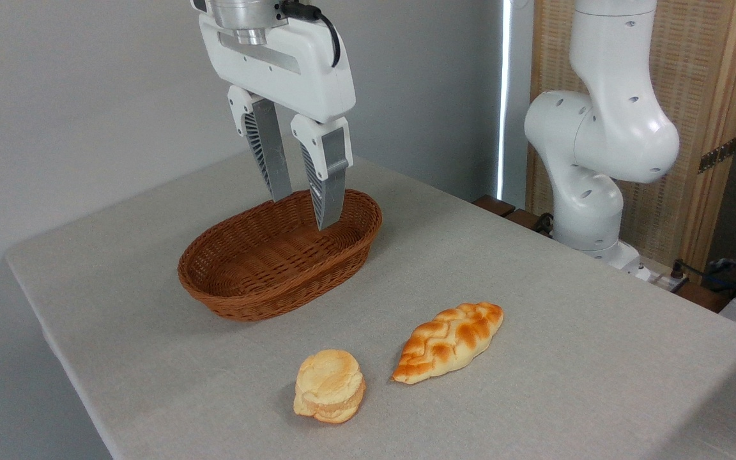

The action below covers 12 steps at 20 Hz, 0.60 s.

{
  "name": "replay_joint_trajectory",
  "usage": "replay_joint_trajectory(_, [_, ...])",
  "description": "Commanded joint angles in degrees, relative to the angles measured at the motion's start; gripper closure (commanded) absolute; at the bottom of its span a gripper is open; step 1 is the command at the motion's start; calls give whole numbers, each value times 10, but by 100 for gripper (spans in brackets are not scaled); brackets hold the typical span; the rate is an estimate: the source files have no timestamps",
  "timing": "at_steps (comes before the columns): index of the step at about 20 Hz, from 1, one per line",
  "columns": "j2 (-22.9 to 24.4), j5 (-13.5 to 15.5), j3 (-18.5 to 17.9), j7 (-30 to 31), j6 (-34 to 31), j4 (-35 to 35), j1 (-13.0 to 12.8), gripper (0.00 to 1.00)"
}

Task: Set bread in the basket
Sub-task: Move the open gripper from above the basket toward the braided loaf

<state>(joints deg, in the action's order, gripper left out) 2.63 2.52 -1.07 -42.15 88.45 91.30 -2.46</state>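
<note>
The bread point(448, 342), a braided golden-orange loaf, lies on the grey tablecloth at front right of centre. The basket point(240, 297), an oval reddish-brown wicker one, sits behind and to the left of it with nothing inside. My gripper point(304, 211) hangs over the basket's right half, fingers pointing down, open with nothing between them. Its fingertips are well above the basket's rim. The bread is well apart from the gripper, toward the front right.
A small round pale-yellow bun point(329, 386) lies left of the loaf near the front. The arm's white base point(591, 191) stands at the table's back right. The table edge point(55, 338) runs down the left side.
</note>
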Motion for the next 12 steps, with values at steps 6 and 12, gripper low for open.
replay_joint_trajectory(6, [8,9,-6,-7,-30,2,4,0])
replay_joint_trajectory(12, [10,8,-5,-7,-34,4,3,0])
